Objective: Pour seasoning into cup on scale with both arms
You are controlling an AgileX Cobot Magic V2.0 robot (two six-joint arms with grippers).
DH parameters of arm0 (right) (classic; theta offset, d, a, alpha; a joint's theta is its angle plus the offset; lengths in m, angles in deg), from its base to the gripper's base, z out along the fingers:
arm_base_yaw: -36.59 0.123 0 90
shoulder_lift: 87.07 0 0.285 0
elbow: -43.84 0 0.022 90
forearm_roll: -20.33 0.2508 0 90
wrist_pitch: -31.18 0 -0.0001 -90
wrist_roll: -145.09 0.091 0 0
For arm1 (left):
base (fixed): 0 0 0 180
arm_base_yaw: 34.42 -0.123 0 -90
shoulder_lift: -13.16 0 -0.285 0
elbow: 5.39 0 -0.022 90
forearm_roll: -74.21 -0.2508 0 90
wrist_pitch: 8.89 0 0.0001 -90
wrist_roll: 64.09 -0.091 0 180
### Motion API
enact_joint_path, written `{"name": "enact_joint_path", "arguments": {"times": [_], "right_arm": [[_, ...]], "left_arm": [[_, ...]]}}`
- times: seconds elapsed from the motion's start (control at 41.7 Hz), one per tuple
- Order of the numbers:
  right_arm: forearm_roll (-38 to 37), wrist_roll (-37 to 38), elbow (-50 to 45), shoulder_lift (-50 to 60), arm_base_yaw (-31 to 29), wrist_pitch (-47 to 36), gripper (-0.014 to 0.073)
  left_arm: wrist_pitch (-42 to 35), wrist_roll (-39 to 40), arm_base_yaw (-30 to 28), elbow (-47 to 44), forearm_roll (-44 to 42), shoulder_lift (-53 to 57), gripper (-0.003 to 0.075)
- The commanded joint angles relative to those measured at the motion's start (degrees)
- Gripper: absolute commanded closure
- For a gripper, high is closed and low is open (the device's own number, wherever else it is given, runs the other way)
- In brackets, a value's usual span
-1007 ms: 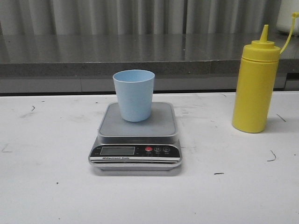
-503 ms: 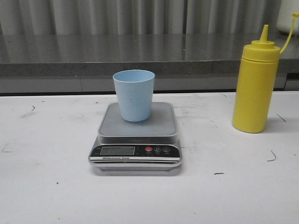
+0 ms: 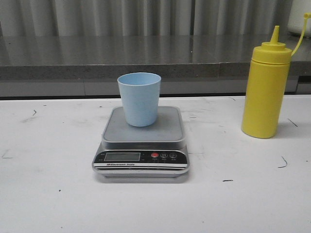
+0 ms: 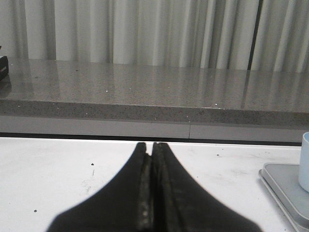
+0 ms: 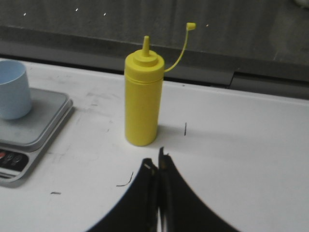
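Note:
The light blue cup (image 3: pixel 139 98) stands upright on the scale (image 3: pixel 141 141) in the middle of the white table. The yellow seasoning bottle (image 3: pixel 266 87) stands upright at the right, nozzle uncapped, cap strap hanging to its right. Neither arm shows in the front view. In the left wrist view my left gripper (image 4: pixel 151 147) is shut and empty over bare table, with the scale's edge (image 4: pixel 285 186) and the cup's side (image 4: pixel 304 162) to its right. In the right wrist view my right gripper (image 5: pixel 157 160) is shut and empty, a short way in front of the bottle (image 5: pixel 141 99), with the cup (image 5: pixel 13 89) at the left.
A grey stone ledge (image 3: pixel 121 58) runs along the back of the table, with ribbed curtain behind it. The white table (image 3: pixel 48 194) has small dark scuff marks.

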Motion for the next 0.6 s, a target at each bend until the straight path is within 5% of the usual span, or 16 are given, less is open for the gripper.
{"name": "enact_joint_path", "arguments": {"times": [0.0, 0.432, 0.575], "right_arm": [[-0.91, -0.64, -4.81, 3.47, -2.34, -12.08, 0.0661], [-0.91, -0.64, -24.40, 13.42, -4.83, -27.20, 0.0661], [-0.91, -0.64, -24.63, 13.42, -4.83, -27.53, 0.0661]], "left_arm": [[-4.74, 0.07, -0.03, -1.36, 0.53, 0.88, 0.0740], [-4.74, 0.07, -0.03, -1.36, 0.53, 0.88, 0.0740], [-4.74, 0.07, -0.03, -1.36, 0.53, 0.88, 0.0740]]}}
